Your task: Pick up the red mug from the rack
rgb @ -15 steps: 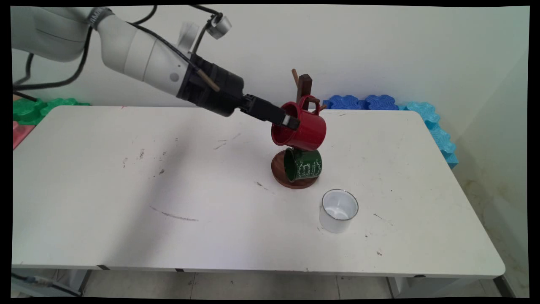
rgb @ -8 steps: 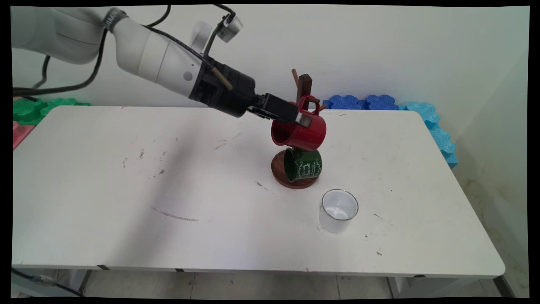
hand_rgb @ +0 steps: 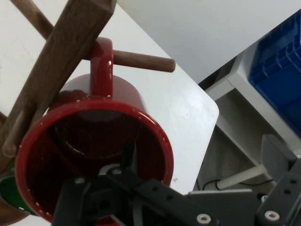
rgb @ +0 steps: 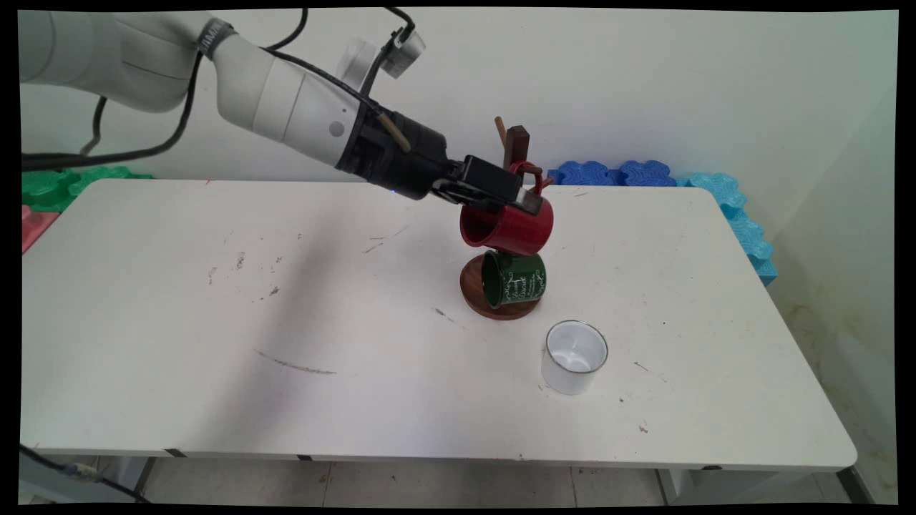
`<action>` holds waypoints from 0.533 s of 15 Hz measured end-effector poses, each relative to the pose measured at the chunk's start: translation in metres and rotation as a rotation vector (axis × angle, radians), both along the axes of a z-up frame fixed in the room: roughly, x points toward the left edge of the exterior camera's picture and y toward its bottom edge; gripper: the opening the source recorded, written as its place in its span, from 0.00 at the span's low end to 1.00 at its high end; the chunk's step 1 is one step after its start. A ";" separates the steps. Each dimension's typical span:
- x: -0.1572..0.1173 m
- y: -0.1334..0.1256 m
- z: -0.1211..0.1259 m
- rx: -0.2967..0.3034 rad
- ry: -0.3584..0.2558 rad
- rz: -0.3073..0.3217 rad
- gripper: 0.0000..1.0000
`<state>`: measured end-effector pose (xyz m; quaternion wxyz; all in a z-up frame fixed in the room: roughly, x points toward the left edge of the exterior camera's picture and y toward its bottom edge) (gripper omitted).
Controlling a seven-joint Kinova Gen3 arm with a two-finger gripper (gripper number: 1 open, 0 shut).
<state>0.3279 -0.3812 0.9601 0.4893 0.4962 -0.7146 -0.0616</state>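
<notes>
Currently, your hand sits at the upper rim of the red mug, and you can log the mug as hanging by its handle on a peg of the wooden mug tree, mouth tipped toward the arm side. In the hand view one finger reaches inside the mouth while the other stands well off to the side outside the wall, so the hand reads as released, not clamped; treat that as probable, since the linkage hides the tips. The mug's axis runs roughly along your approach line, its handle on the far side from the hand. Below it the green mug hangs just above the tree's round base. A white mug stands apart on the counter.
</notes>
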 end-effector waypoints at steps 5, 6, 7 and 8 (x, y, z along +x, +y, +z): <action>-0.004 -0.005 -0.003 0.022 0.013 0.014 1.00; -0.005 -0.006 -0.003 0.025 0.014 0.016 1.00; -0.005 -0.006 -0.004 0.029 0.015 0.017 1.00; -0.005 -0.007 -0.004 0.031 0.015 0.019 0.00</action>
